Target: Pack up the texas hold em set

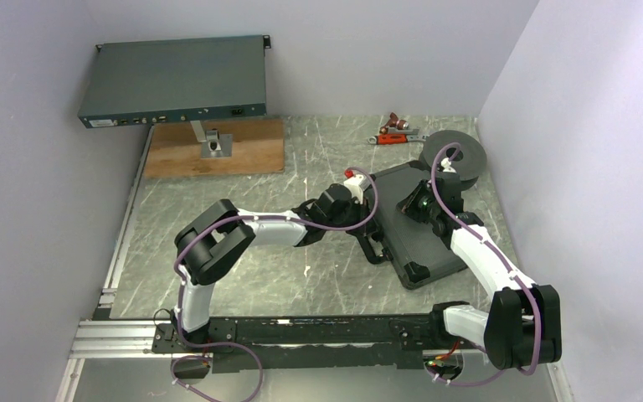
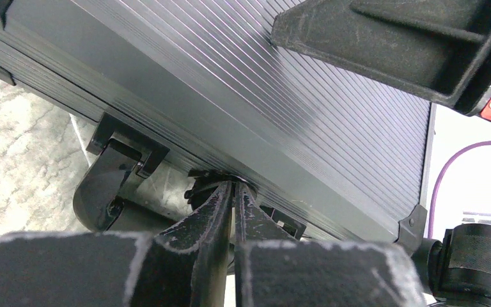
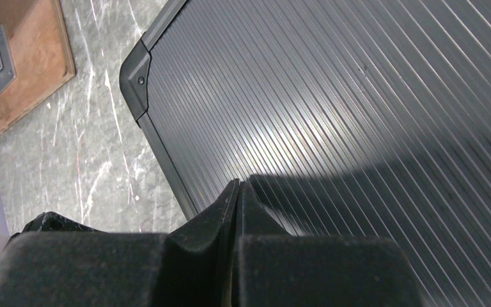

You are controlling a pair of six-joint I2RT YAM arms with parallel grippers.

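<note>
The black ribbed case lies closed on the marble table, right of centre. My left gripper is at its near-left side edge. In the left wrist view the left gripper is shut, its tips against a small black latch under the case's rim, beside the handle. My right gripper rests over the lid. In the right wrist view the right gripper is shut and empty, tips on or just above the ribbed lid. Chips, cards, dice and marker are hidden.
A grey-blue rack unit stands on a post over a wooden board at the back left. A black round spool sits behind the case, a red tool beyond it. Walls close in on both sides.
</note>
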